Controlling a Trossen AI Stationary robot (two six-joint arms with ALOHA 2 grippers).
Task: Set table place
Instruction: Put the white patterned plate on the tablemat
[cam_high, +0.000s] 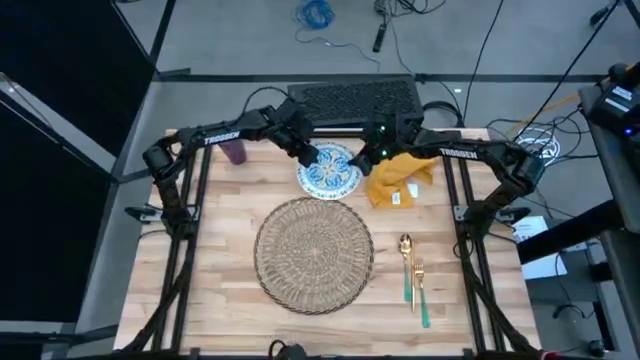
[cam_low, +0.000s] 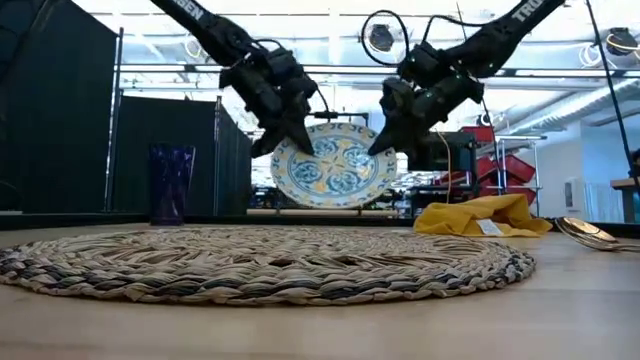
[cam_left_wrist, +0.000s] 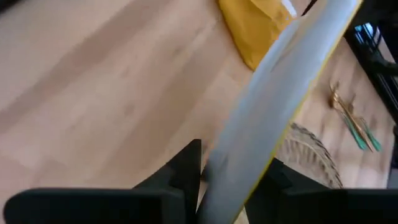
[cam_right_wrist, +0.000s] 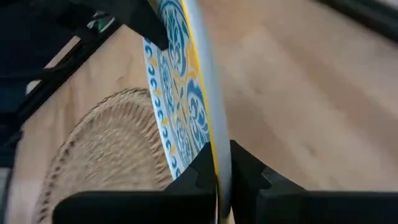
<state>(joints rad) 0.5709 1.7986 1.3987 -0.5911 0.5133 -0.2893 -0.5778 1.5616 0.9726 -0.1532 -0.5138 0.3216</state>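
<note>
Both tools, left tool (cam_high: 307, 155) and right tool (cam_high: 366, 158), clamp the plate (cam_high: 330, 172) rim above the counter (cam_high: 220, 250); mat (cam_high: 314, 254) at six o'clock; napkin (cam_high: 398, 178) at three; cup (cam_high: 234, 151) at nine.

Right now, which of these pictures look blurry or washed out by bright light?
Low view: bright ceiling lights behind the plate; the near woven mat is soft. Both wrist views: plate edge and fingers close-up, blurred. High view: evenly lit.
</note>
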